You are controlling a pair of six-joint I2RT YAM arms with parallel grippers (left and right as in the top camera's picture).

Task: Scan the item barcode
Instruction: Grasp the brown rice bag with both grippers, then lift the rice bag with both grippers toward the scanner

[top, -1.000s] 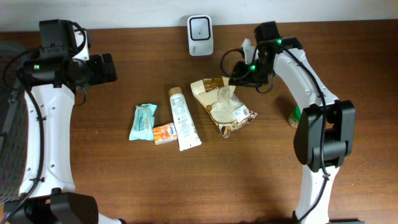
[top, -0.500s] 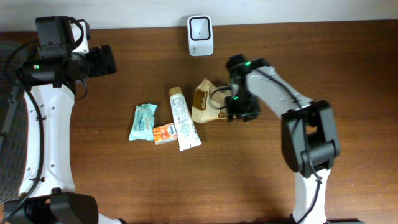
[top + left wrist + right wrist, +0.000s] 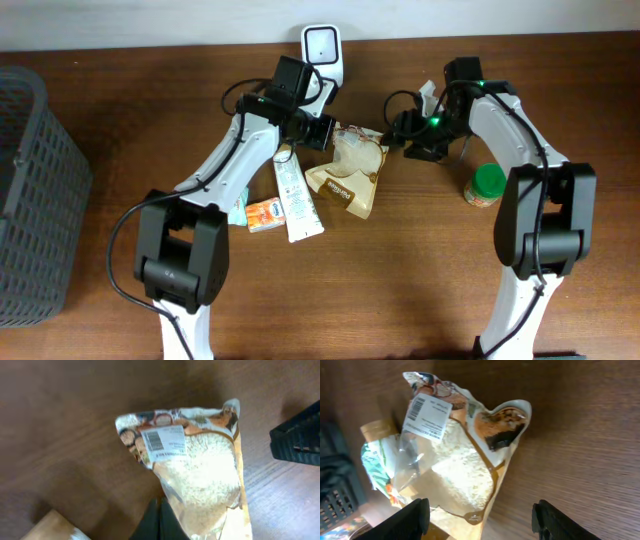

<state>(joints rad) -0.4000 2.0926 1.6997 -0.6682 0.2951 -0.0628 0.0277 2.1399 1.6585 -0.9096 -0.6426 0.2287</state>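
The rice bag (image 3: 352, 172) lies on the bench (image 3: 400, 280) just below the scanner (image 3: 322, 45), barcode label (image 3: 163, 442) up. The left claw (image 3: 322, 133) is clenched on nothing above it; the right claw (image 3: 410, 135) hangs released beside it. Next, probably: lift, face label to scanner.

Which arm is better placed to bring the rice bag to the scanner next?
Right. The left pincer is shut on nothing, though it sits closer to the scanner. The right pincer stands open beside the bag, holding nothing.
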